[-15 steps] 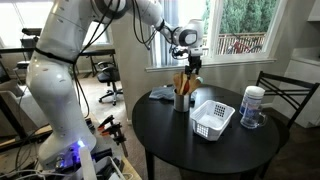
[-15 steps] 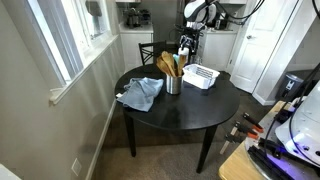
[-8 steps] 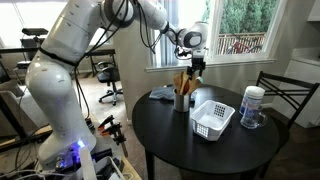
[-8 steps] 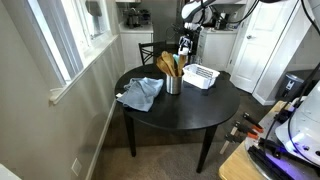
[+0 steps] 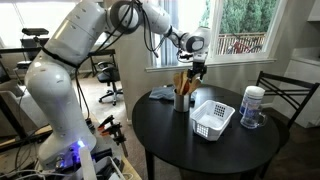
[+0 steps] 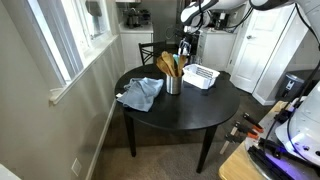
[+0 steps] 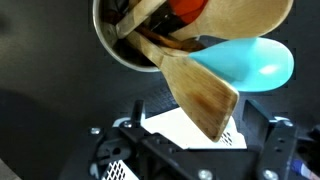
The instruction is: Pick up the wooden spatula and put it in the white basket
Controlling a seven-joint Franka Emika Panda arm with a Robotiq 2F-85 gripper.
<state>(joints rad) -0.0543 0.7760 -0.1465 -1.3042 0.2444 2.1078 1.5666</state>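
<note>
The slim light-tan wooden spatula (image 7: 203, 97) stands handle-down in a silver cylindrical metal utensil cup (image 5: 182, 100) on the round black table (image 5: 200, 152), its flat wide end up and leaning out over the cup's rim. It shares the cup with a broad wooden spoon (image 7: 240, 18) and a turquoise spatula (image 7: 255, 62). The gripper (image 5: 197, 72) hangs just above these utensils. In the wrist view its jaws look apart, one at each lower side, with the spatula's flat end between them and untouched. The low white slotted plastic basket (image 5: 206, 128) sits empty beside the cup, with a crumpled blue-grey cloth (image 6: 140, 93) on the cup's other side.
</note>
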